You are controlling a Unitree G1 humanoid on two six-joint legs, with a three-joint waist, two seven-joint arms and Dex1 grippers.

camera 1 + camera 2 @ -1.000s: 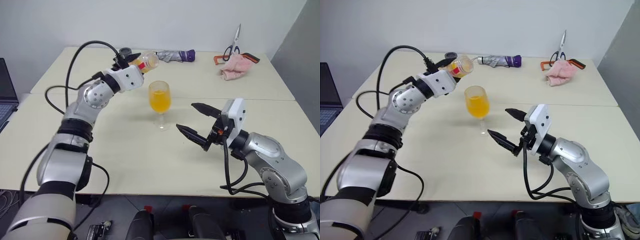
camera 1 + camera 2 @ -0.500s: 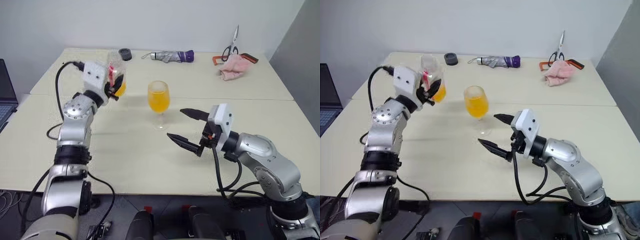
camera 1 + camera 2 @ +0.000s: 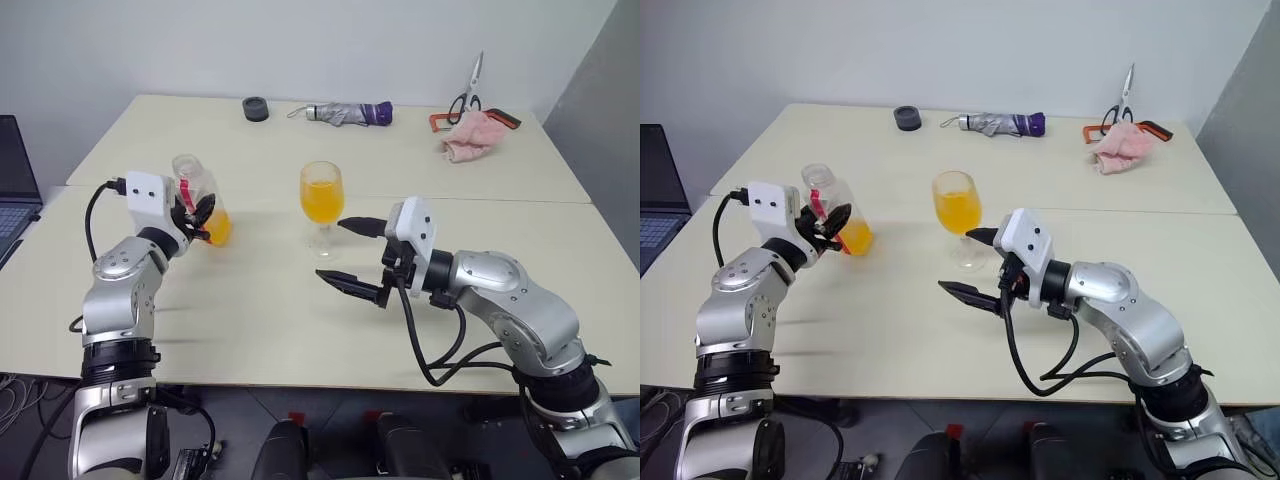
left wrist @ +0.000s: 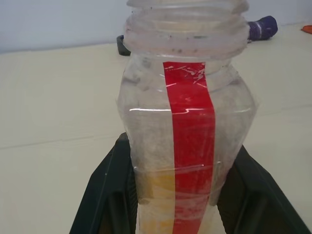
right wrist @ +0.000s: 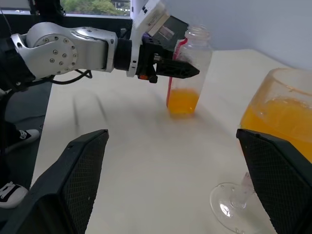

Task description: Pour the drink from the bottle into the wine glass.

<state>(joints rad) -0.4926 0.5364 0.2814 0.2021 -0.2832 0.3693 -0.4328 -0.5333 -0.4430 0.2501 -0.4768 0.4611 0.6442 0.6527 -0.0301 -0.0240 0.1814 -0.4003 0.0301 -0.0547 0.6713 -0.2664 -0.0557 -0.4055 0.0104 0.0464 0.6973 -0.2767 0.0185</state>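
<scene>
Right hand (image 3: 345, 252) nearest, black fingers spread wide, grasping nothing, just in front of the clear stemmed wine glass (image 3: 322, 204), which stands mid-surface, bowl mostly full of bright orange drink (image 3: 321, 201). Left hand (image 3: 197, 215) clenched on the small clear plastic bottle with red label strip (image 3: 196, 196), upright, uncapped, a little orange left at its bottom, at the left of the cream surface (image 3: 270, 320). Far edge: grey folded umbrella (image 3: 342, 112), pink cloth (image 3: 470, 134), scissors (image 3: 467, 92), dark round cap (image 3: 256, 108).

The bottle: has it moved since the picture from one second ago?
Yes. The bottle, shut in the left gripper, was tipped beside the wine glass; now it is upright, lower, farther left of the glass.
</scene>
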